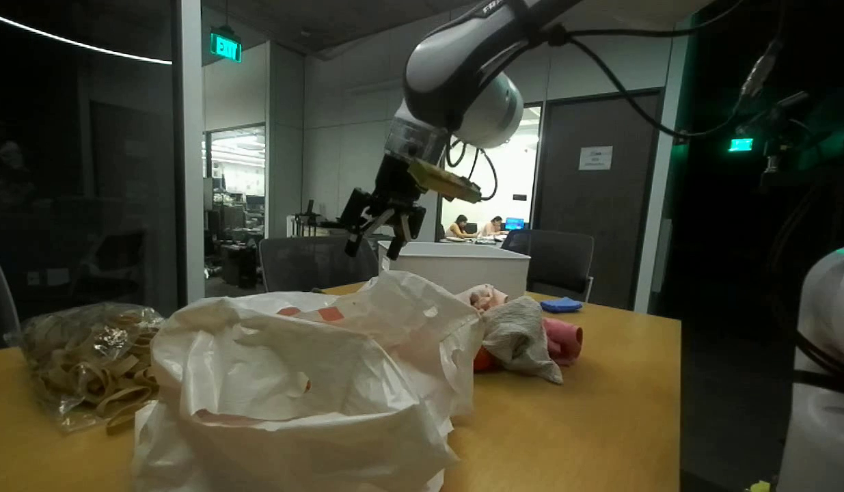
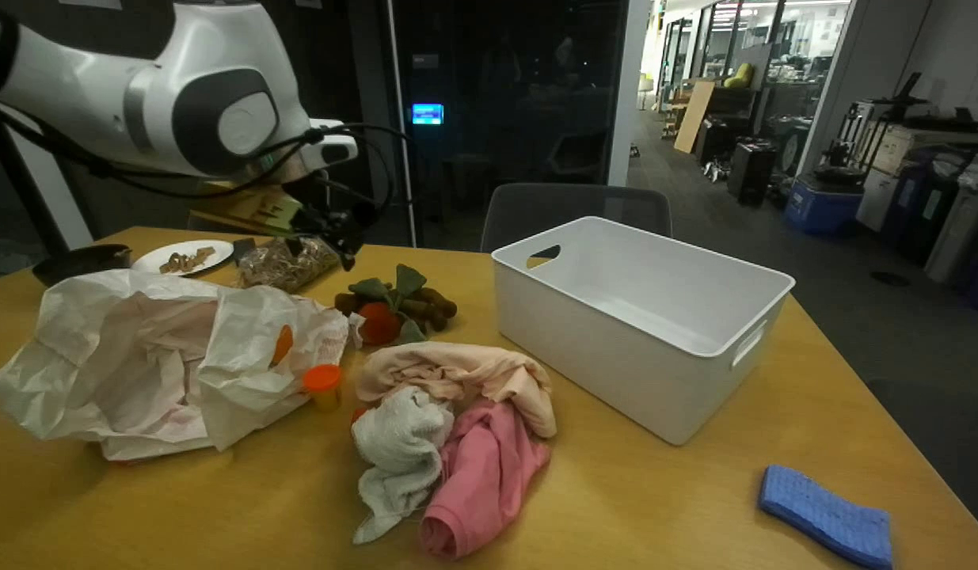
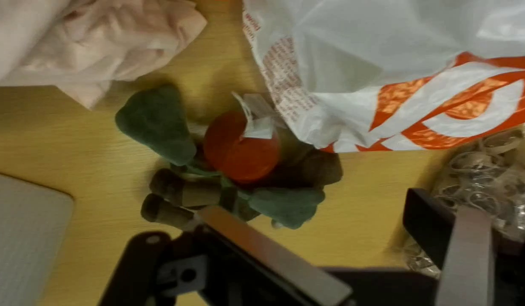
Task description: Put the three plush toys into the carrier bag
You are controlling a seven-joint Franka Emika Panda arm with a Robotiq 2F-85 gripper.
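Dark glass (image 2: 504, 119) and pale panels (image 1: 353, 116) close in around a wooden table (image 2: 655, 507), where clutter seems to crowd everything together. The plush toys (image 3: 241, 161) that I can make out lie in one red, green and brown heap, between the carrier bag (image 1: 312, 437) and the white bin (image 2: 599, 372); they overlap, so I can't tell how many there are. In the wrist view the bag's printed edge comes right up to them, though whether it touches is unclear. The bag slumps with its mouth gaping, which I judge useful, since limp plastic needs an opening ready for a drop; its folds hide whatever may be inside. My gripper (image 1: 373, 249) hangs above the table with its fingers (image 3: 275, 255) spread and nothing between them, a stance I take as readiness for a pick. The heap sits off to one side of that gap, so I'd line up before lowering. Bundled cloths (image 2: 485, 455) lie near and could snag, I suspect, so I'd keep clear and squeeze a stuffed body rather than a leaf (image 3: 158, 123)
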